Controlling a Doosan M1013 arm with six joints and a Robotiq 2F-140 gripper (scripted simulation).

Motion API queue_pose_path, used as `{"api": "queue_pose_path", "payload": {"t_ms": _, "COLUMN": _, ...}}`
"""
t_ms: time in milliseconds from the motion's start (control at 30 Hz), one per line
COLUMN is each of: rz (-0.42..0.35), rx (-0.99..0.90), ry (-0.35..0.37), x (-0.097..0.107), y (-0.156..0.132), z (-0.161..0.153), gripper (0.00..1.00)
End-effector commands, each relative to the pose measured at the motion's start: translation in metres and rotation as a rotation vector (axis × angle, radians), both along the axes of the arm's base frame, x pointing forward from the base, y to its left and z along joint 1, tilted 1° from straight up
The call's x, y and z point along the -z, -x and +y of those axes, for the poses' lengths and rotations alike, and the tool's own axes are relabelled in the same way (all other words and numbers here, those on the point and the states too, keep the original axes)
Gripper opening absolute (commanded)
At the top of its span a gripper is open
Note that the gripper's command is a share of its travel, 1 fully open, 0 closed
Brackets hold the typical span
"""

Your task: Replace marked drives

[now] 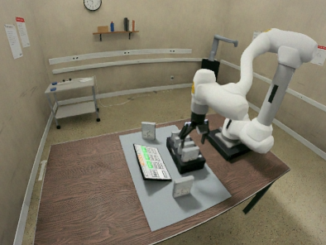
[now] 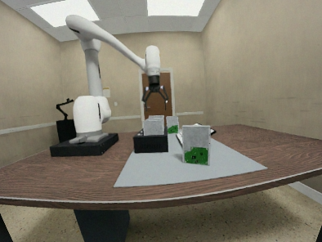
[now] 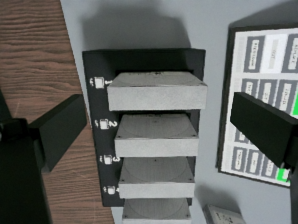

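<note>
The black dock (image 1: 192,166) (image 2: 151,144) (image 3: 137,56) stands on the grey mat (image 1: 159,215) (image 2: 163,173) (image 3: 212,30). Four grey drives stand in its row of bays. In the wrist view these are the bay 1 drive (image 3: 157,97), bay 2 drive (image 3: 156,147), bay 3 drive (image 3: 156,190) and fourth drive (image 3: 156,214). One spare drive (image 1: 183,186) (image 2: 196,143) stands at the mat's near end, the other spare (image 1: 148,131) (image 2: 172,124) (image 3: 225,216) at its far end. My gripper (image 1: 193,139) (image 2: 156,108) (image 3: 158,108) is open and empty above the dock.
The screen (image 1: 151,162) lies on the mat beside the dock, with green and orange cells; its writing is too small to read. The robot's black base (image 1: 232,151) (image 2: 85,146) is on the wooden table (image 1: 87,182) (image 2: 37,176) (image 3: 32,45), on the dock's other side.
</note>
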State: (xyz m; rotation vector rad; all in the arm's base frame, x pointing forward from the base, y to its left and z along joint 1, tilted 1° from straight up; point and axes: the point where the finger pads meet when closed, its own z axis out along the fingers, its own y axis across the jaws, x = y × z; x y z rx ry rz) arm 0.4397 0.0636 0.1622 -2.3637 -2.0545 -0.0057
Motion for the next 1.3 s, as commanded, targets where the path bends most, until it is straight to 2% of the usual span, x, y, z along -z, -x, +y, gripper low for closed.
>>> {"api": "queue_pose_path", "payload": {"t_ms": 0, "rz": -0.001, "rx": 0.0, "ry": 0.0, "x": 0.0022, "y": -0.0005, "z": 0.0, "gripper": 0.89}}
{"api": "queue_pose_path", "payload": {"t_ms": 1267, "rz": -0.001, "rx": 0.0, "ry": 0.0, "x": 0.008, "y": -0.0006, "z": -0.0003, "gripper": 0.89}}
